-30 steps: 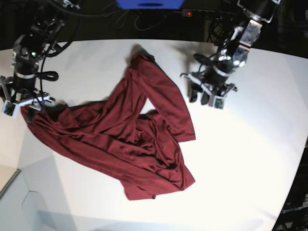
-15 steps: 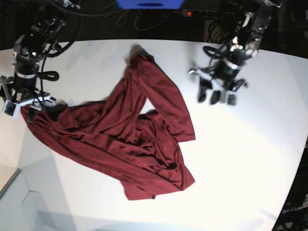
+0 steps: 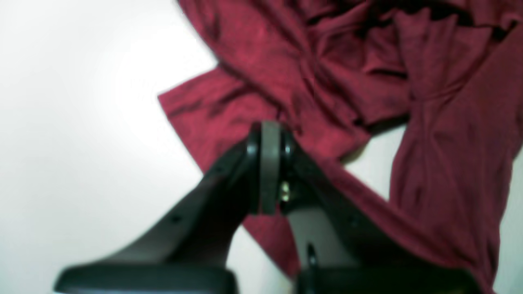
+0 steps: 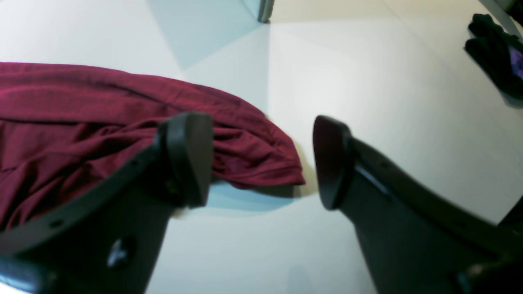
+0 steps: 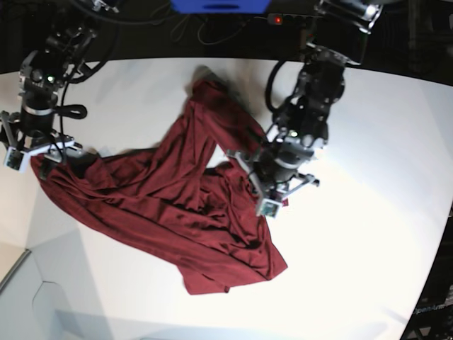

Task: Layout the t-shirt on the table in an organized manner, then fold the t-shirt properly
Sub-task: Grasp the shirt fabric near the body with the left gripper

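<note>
Spreading stage, garment still crumpled. Item: plain dark red thin-fabric t-shirt (image 5: 191, 205), lying bunched and twisted across the left-centre of the wide smooth white surface (image 5: 368, 234), one long fold running toward the far edge.

Left claw (image 5: 272, 185): clenched, jaws pressed together over the shirt's right-hand edge; whether cloth is pinched between them cannot be told.

Right claw (image 4: 261, 159): released, jaws wide, hovering near a rolled corner at the shirt's left end.

Handling advice: confirm a single layer is caught, lower the right claw and close it on its corner, then draw both apart, low and slow.
</note>
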`<state>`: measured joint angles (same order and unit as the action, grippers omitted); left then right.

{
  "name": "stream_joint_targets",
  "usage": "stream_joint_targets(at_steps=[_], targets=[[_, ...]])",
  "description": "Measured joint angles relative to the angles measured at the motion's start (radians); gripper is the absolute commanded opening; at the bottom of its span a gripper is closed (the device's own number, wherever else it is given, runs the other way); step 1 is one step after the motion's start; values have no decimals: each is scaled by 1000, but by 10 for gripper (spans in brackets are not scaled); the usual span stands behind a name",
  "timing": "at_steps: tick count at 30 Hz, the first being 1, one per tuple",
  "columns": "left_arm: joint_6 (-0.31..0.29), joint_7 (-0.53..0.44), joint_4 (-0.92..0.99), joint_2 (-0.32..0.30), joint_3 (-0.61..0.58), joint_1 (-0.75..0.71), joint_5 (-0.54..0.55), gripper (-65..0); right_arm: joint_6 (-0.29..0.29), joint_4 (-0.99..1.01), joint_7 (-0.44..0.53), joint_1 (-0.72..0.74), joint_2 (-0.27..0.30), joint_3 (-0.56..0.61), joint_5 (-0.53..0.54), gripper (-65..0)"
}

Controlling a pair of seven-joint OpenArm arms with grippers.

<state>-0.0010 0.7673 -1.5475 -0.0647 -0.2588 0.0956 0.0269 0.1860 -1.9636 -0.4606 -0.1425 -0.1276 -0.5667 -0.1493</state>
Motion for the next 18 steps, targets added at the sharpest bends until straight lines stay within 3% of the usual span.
stream_joint_targets(at_steps=[3, 7, 18], targets=[[-2, 14, 54, 41, -1, 2, -145, -648, 0, 0, -3, 0, 0, 0, 0, -260], [-3, 18, 114, 54, 0, -6, -247, -648, 0, 0, -3, 0, 0, -1, 0, -260], [-1, -48, 186, 8, 0, -32, -270, -648, 0, 0, -1, 0, 1, -1, 0, -260]])
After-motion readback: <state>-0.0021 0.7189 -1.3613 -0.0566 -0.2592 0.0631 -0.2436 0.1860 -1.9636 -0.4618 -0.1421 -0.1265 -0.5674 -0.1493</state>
